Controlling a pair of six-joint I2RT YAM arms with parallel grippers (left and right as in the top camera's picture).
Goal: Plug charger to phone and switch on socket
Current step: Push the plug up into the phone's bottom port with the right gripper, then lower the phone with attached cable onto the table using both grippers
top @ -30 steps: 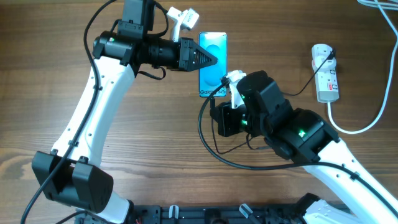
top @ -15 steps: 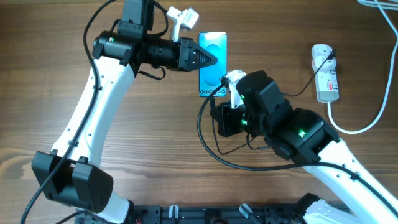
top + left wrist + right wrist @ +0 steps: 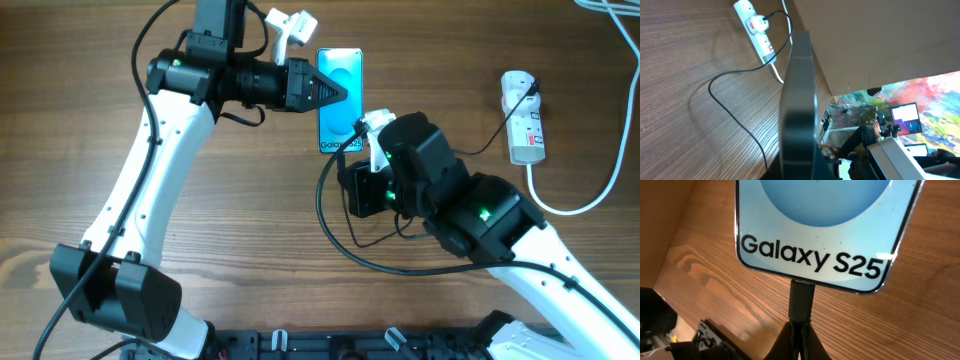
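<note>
Charger (image 3: 801,300) tip sat pinched between the closed jaws of the right gripper (image 3: 801,331), pointing to 12 o'clock and touching the bottom edge of the phone (image 3: 820,225), just under its white "Galaxy S25" band. Seen from above, that gripper was at the phone's 6 o'clock. The left gripper (image 3: 335,93) was at 9 o'clock, jaws clamped on the phone's long edge. Farther off, at 3 o'clock, the socket (image 3: 524,118) lay on the table (image 3: 250,200) with a white plug in it.
</note>
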